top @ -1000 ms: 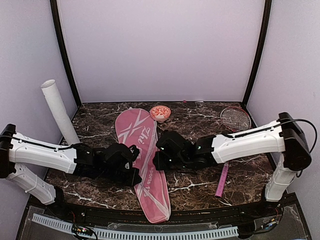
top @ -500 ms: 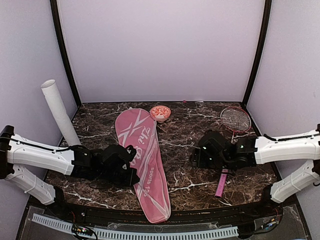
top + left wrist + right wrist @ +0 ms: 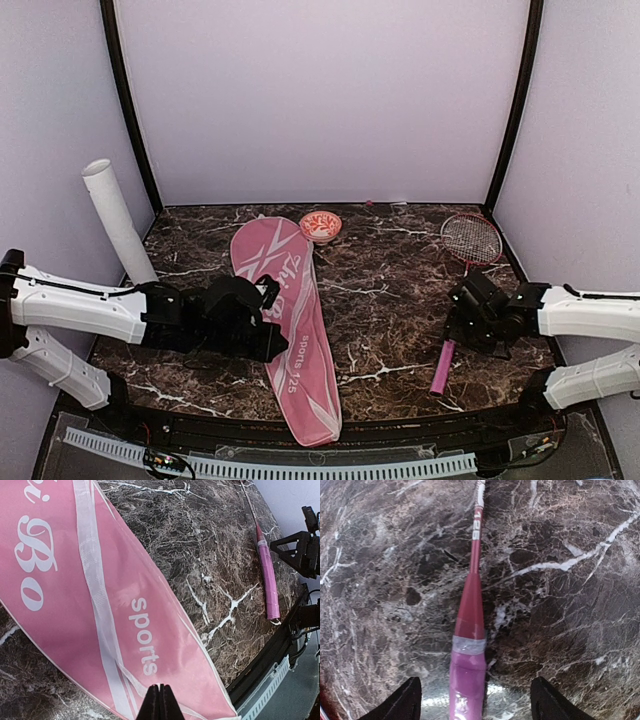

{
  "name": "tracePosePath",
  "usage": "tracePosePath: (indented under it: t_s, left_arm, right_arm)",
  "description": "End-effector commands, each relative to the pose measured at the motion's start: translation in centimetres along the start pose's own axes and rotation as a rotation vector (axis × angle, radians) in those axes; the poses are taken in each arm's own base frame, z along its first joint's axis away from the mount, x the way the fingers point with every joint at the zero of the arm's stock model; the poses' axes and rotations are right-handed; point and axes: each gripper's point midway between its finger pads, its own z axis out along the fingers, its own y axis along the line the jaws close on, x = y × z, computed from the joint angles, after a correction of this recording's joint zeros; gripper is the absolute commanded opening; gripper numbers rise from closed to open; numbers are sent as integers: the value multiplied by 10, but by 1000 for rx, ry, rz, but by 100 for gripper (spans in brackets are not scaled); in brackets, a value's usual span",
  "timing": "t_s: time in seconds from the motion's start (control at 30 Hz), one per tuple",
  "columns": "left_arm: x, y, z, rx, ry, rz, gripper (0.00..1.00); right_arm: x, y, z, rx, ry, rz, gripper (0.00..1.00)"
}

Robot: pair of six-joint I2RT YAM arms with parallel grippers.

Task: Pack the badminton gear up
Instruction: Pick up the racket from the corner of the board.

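Note:
The pink "Zhi Bo" cover point(image 3: 290, 300) lies lengthwise on the marble, left of centre. My left gripper point(image 3: 268, 335) rests at its left edge, shut, and nothing is pinched between the tips of that gripper point(image 3: 160, 700). One red-framed racket lies at the right with its head point(image 3: 471, 238) far and its pink handle point(image 3: 442, 368) near. My right gripper point(image 3: 463, 322) hovers open over the handle point(image 3: 467, 680), one fingertip either side, touching nothing. The long white tube point(image 3: 118, 222) leans against the left wall.
A small red-and-white bowl point(image 3: 320, 225) sits at the back just beyond the cover's top. The table's front edge and black rail point(image 3: 400, 432) run close below the racket handle and the cover's lower end. The right gripper point(image 3: 300, 550) shows in the left wrist view.
My right gripper left the cover, opened, and swung right to above the racket handle. My left gripper, still shut, shifted slightly up and right at the cover's edge.

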Motion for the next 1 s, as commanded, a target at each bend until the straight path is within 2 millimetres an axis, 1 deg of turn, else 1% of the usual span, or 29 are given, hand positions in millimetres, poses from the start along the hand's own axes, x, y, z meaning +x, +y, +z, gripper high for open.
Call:
tracePosePath:
  t_s: [0.0, 0.1, 0.17, 0.2, 0.23, 0.27, 0.33, 0.4, 0.47, 0.57, 0.67, 0.77, 0.8, 0.97]
  left_arm:
    - [1, 17, 1, -59, 3, -20, 0]
    - [6, 26, 0, -66, 7, -50, 0]
    - [4, 24, -1, -50, -2, -47, 0]
    - [1, 21, -2, -42, -7, -37, 5]
    - [-3, 17, -2, -35, -15, -25, 15]
    - [-8, 12, -3, -33, -21, -7, 22]
    - [-22, 2, -2, -44, -33, 25, 33]
    - [-32, -9, 4, -52, -21, 46, 38]
    - [-33, -17, 16, -60, 14, 54, 42]
    - [-33, -26, 33, -99, 54, 64, 49]
    - [-30, -24, 45, -166, 90, 69, 57]
    - [-23, -18, 59, -233, 139, 66, 62]
    - [-21, -15, 62, -255, 151, 69, 64]
    - [-13, -6, 75, -356, 202, 93, 65]
  right_arm:
    - [10, 5, 12, -43, 54, 28, 70]
    - [12, 9, 17, -38, 73, 15, 60]
    - [16, 12, 21, -45, 91, 4, 55]
    - [18, 14, 23, -50, 100, -3, 53]
    - [19, 15, 25, -46, 107, -10, 52]
    - [21, 14, 26, -42, 112, -14, 51]
    - [22, 14, 29, -36, 115, -21, 46]
    - [23, 14, 31, -37, 118, -27, 43]
    - [24, 14, 32, -35, 123, -35, 38]
    - [26, 12, 33, -29, 125, -41, 29]
    - [25, 11, 31, -38, 118, -40, 24]
    - [23, 14, 28, -62, 108, -37, 19]
    - [21, 15, 26, -72, 103, -37, 18]
    - [17, 15, 20, -82, 86, -51, 17]
